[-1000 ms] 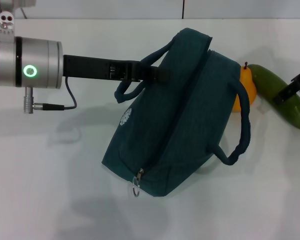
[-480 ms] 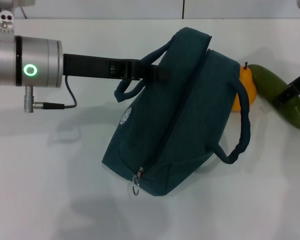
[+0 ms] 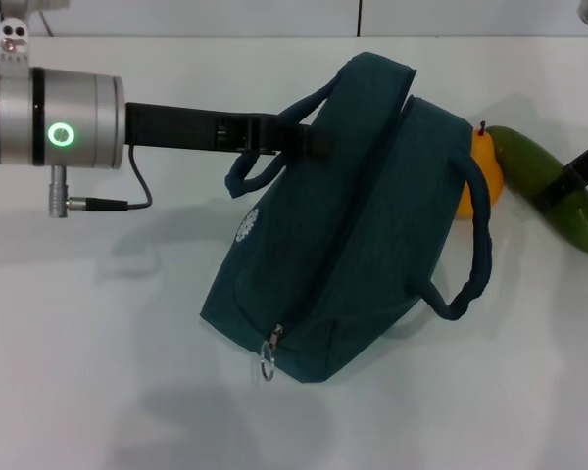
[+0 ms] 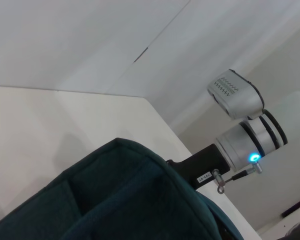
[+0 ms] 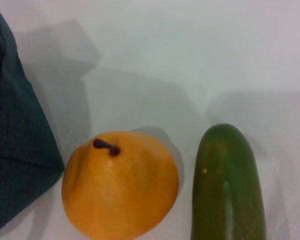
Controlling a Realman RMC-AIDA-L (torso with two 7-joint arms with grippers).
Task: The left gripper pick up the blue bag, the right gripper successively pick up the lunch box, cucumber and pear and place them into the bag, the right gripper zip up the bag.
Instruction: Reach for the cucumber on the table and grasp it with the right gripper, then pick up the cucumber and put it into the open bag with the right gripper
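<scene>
We count one blue bag (image 3: 348,225), one pear (image 3: 482,168) and one cucumber (image 3: 554,186) on the white table (image 3: 88,343); we see no lunch box. The left gripper (image 3: 296,140) reaches in from the left and appears clamped on one of the bag's two loop handles, though the fabric hides its tips. The pear sits between bag and cucumber, touching the bag. The right gripper (image 3: 578,176) hangs over the cucumber at the right edge; we cannot tell its opening.

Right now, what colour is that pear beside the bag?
Orange-yellow, with a short dark stem; the pear shows best in the right wrist view.
</scene>
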